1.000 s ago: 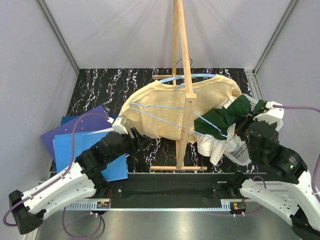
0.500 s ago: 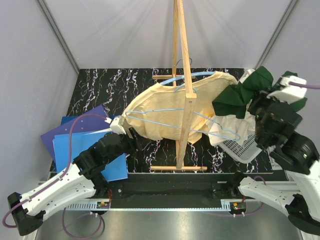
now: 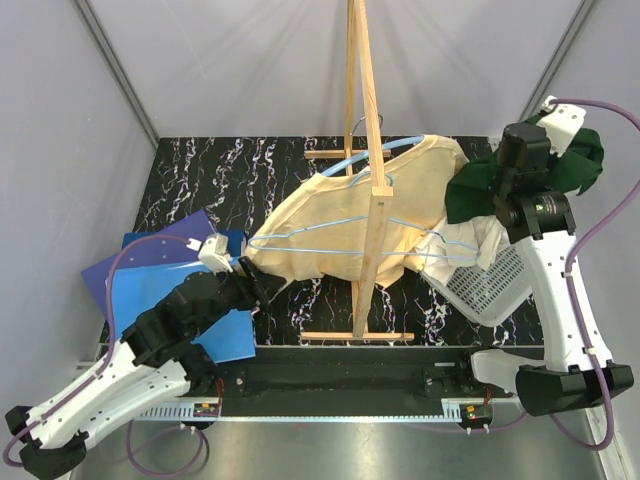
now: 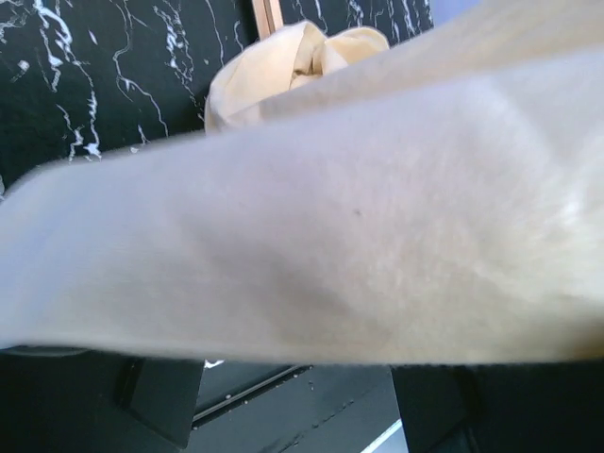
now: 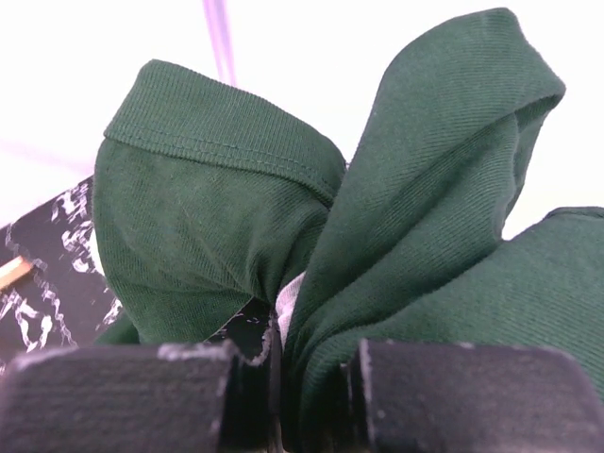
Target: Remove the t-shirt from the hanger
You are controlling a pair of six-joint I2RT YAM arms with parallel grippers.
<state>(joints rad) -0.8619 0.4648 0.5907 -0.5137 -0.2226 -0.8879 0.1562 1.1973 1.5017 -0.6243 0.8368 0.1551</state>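
**A:** Where is the t-shirt?

**B:** The cream t-shirt [image 3: 310, 215] sits in the middle of the overhead view. It is draped on a light blue hanger [image 3: 345, 160] that hooks onto the wooden stand [image 3: 372, 150]. It slopes from upper right down to lower left, above the black marbled table [image 3: 200, 180].

**A:** And the left gripper?

**B:** The left gripper [image 3: 250, 270] is at the shirt's low end, left of centre. In its wrist view, cream fabric stretches across nearly the whole frame. The dark fingers [image 4: 156, 406] at the bottom stand wide apart, with the table showing between them. I cannot tell whether they touch the cloth.

**A:** The right one?

**B:** The right gripper [image 5: 307, 396] is up in the upper right of the overhead view. Its jaws are narrow and pinched on a green cloth [image 3: 475, 190]. In the wrist view that cloth bunches into 2 folds above the fingers. Its left end lies just beside the t-shirt's upper right edge.

**A:** Anything else around?

**B:** A white mesh basket [image 3: 490, 285] tilts at the right, below the green cloth, and white fabric [image 3: 460, 240] lies at its upper left edge. Blue folders [image 3: 140, 290] lie at the left, partly under the left arm.
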